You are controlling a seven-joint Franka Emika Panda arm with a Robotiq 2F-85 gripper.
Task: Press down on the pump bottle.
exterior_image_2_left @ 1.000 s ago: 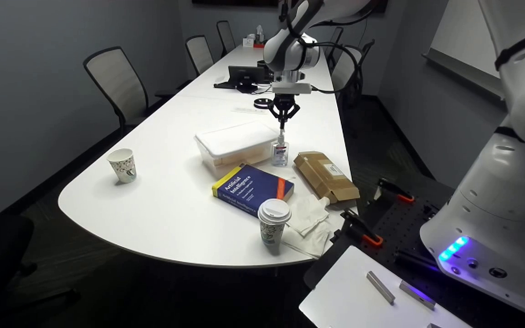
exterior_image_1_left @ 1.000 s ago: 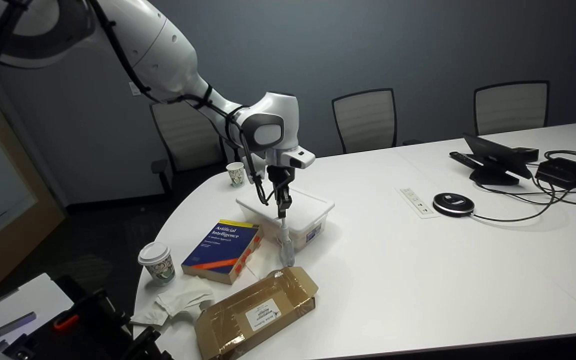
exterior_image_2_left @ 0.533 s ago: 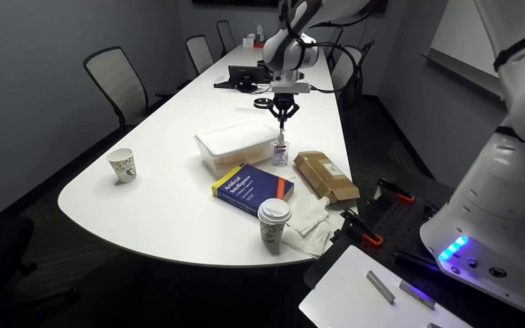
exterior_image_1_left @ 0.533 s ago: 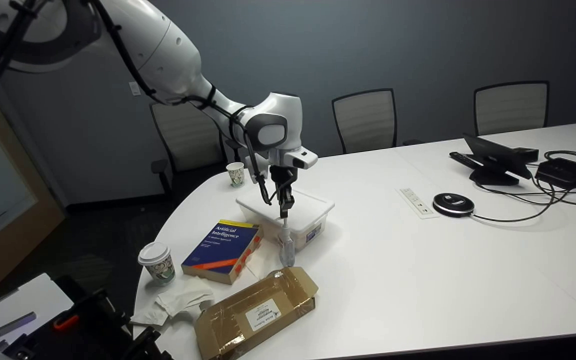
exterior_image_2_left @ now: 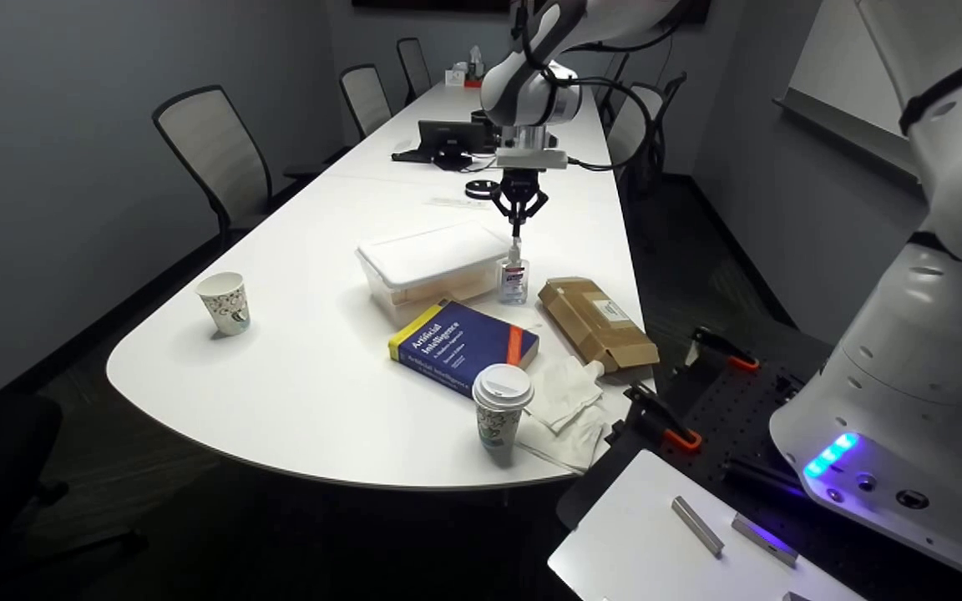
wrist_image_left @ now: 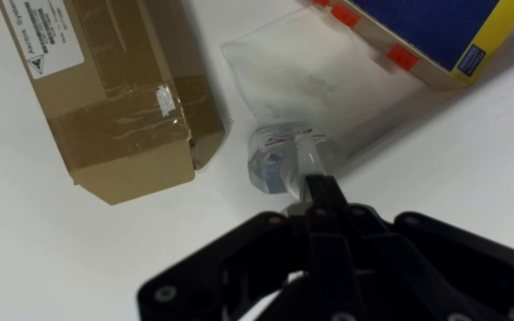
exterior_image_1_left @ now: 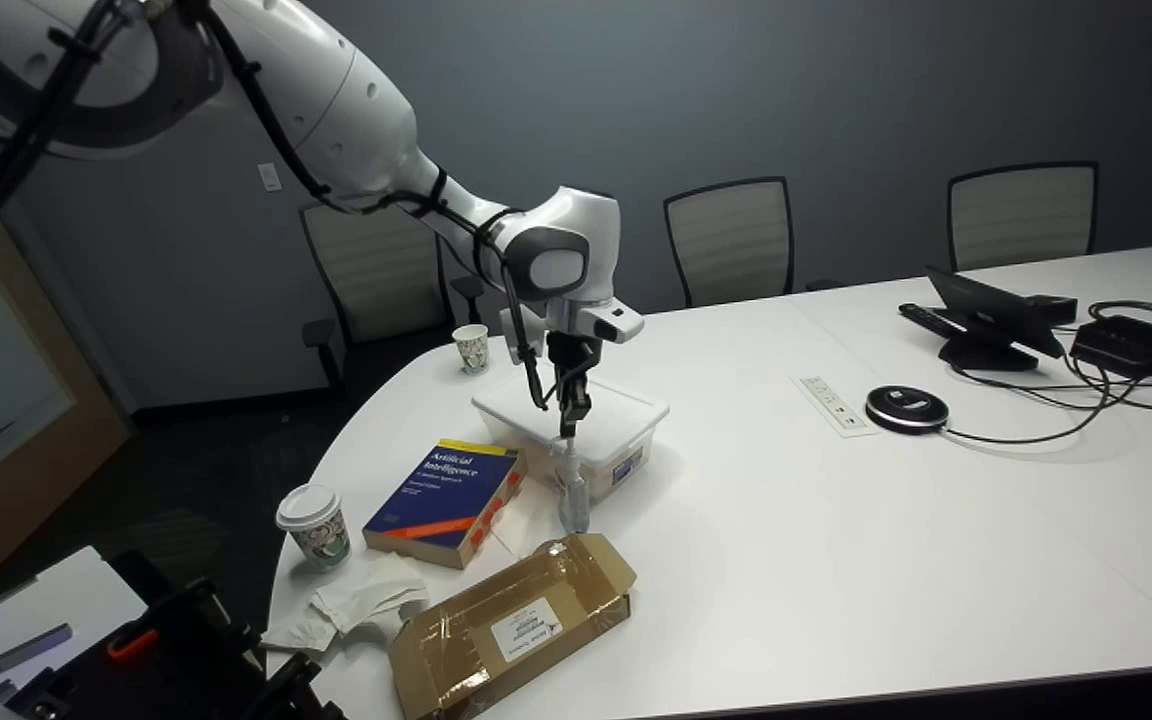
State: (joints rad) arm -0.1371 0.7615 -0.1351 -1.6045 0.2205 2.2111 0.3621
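Observation:
The clear pump bottle (exterior_image_2_left: pixel 513 285) stands upright on the table beside the lidded plastic box, in both exterior views (exterior_image_1_left: pixel 574 508). Its label and pale pump head face the camera in an exterior view. In the wrist view the bottle (wrist_image_left: pixel 261 171) is seen from above, with its whitish spout (wrist_image_left: pixel 309 161) pointing away from the gripper. My gripper (wrist_image_left: pixel 324 180) is shut, its two fingertips together with nothing between them. It points down right over the pump head in both exterior views (exterior_image_2_left: pixel 517 231). The fingertips hide part of the pump head; I cannot tell whether they press on it.
The lidded plastic box (exterior_image_2_left: pixel 435 255) is close beside the bottle. An open cardboard box (exterior_image_1_left: pixel 516 625), a thick blue book (exterior_image_1_left: pixel 446 497) and a clear bag (wrist_image_left: pixel 301 76) lie nearby. A lidded cup (exterior_image_2_left: pixel 501 409), napkins (exterior_image_2_left: pixel 564 401) and another cup (exterior_image_2_left: pixel 224 302) are farther off.
My arm and gripper have shifted slightly to the right in an exterior view, with the fingertips staying at the pump head. The bottle stays in place and the gripper stays shut.

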